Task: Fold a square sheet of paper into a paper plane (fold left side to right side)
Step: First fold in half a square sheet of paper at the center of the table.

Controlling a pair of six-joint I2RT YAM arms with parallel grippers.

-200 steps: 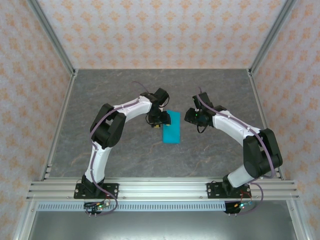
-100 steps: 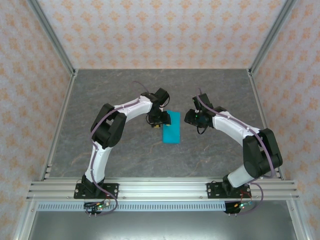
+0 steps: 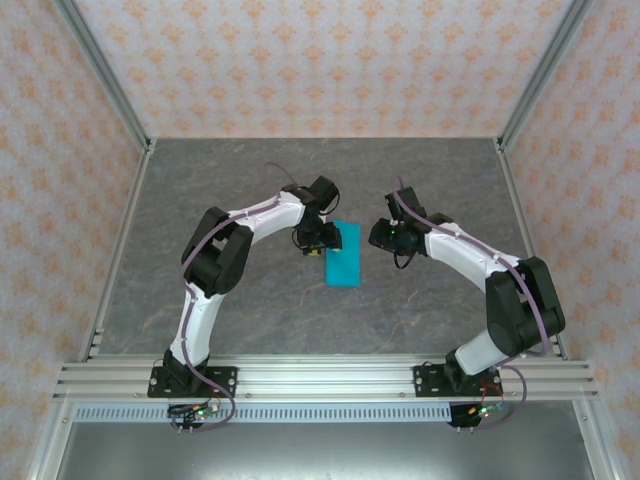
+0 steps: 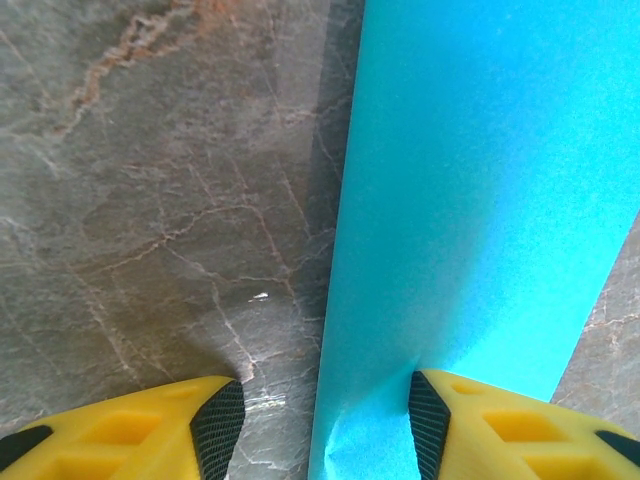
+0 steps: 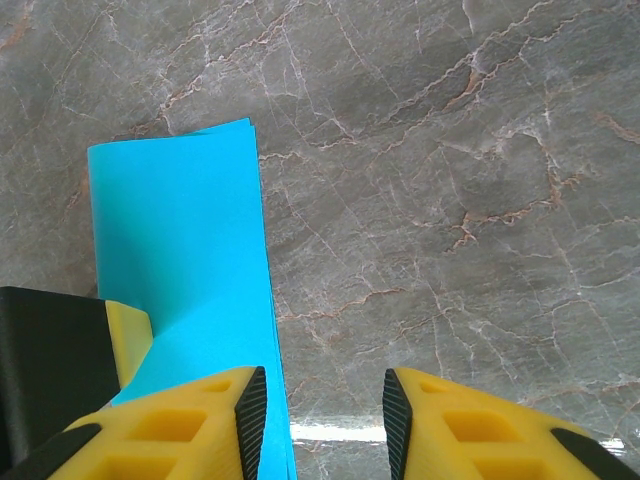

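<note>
The square sheet of paper (image 3: 343, 255) lies on the table as a narrow bright cyan rectangle, doubled over, with layered edges at its right side (image 5: 180, 250). No paper plane is in view. My left gripper (image 3: 314, 243) stands open astride the sheet's left edge (image 4: 480, 200). Its right finger (image 4: 440, 425) rests on the paper beside a small crease, and its left finger (image 4: 215, 425) is over bare table. My right gripper (image 3: 380, 235) is open at the sheet's right edge, both its fingers over the table.
The grey marble tabletop (image 3: 230, 190) is bounded by aluminium posts and patterned walls. The left gripper's yellow finger and black body (image 5: 125, 335) sit on the sheet in the right wrist view. Both arms arch inward toward the middle.
</note>
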